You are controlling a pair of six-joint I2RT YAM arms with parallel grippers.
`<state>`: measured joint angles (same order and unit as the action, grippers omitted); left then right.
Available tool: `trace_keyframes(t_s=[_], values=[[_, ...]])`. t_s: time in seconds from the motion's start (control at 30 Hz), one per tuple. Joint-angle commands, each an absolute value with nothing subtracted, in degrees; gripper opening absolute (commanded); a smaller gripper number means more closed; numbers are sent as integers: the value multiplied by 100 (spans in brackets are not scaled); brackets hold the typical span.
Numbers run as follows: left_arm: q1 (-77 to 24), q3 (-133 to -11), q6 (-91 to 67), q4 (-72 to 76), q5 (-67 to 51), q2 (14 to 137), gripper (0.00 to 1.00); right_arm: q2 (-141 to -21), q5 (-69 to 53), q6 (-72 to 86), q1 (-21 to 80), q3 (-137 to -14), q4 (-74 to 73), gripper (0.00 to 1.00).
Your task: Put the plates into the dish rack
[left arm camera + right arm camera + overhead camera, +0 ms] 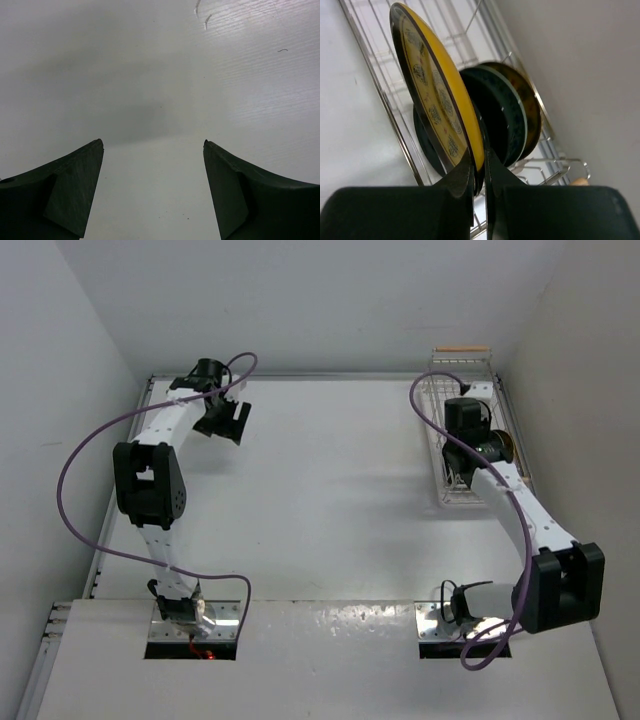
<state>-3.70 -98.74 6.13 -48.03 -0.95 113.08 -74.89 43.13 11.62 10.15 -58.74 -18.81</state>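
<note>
My right gripper is shut on the rim of a yellow patterned plate and holds it on edge inside the white wire dish rack. Right behind it stand a black plate, a blue-green plate and another yellow plate. A dark plate edge shows on the near side of the held plate. In the top view the right gripper is over the rack at the far right. My left gripper is open and empty over bare table; in the top view it is at the far left.
The rack has a wooden handle at its far end and stands close to the right wall. White walls enclose the table on the left, back and right. Purple cables loop from both arms.
</note>
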Motion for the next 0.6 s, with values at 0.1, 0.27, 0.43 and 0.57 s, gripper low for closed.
trace_keyframes(t_s=[0.1, 0.27, 0.43, 0.57], values=[[-360, -9782, 545, -4729, -53, 11197, 85, -7435, 3736, 1450, 888, -5538, -1951, 0], [-360, -9782, 545, -4729, -53, 11197, 85, -7602, 3762, 1170, 888, -5388, -1872, 0], [-360, -9782, 545, -4729, -53, 11197, 85, -7769, 3928, 941, 897, -5432, -1872, 0], [-360, -9782, 545, -4729, -1, 11197, 85, -7900, 3850, 905, 905, -5440, -1925, 0]])
